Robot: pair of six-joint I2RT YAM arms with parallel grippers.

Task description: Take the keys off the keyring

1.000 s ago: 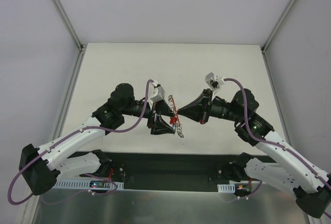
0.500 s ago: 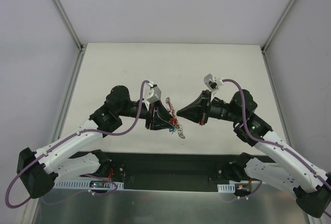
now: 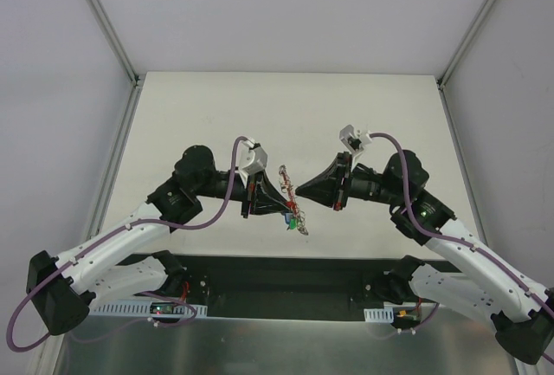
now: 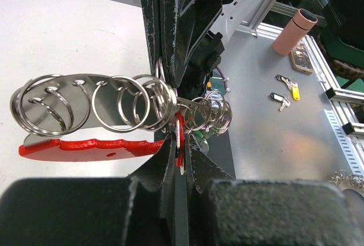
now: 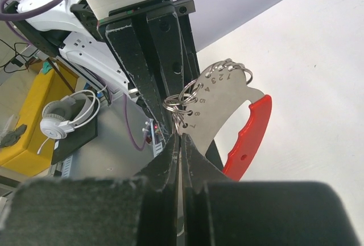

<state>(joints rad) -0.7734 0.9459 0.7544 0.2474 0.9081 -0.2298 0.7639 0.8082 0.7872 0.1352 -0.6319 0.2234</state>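
The left gripper and right gripper were each clamped tight on the keyring, held aloft between them above the table; the keys dangled at its 6 o'clock. Since a second earlier, the left gripper had closed on the keyring; a speck of green now showed among the keys.

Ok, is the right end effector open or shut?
Shut: the right end effector pinches the keyring, fingers pressed together in the right wrist view.
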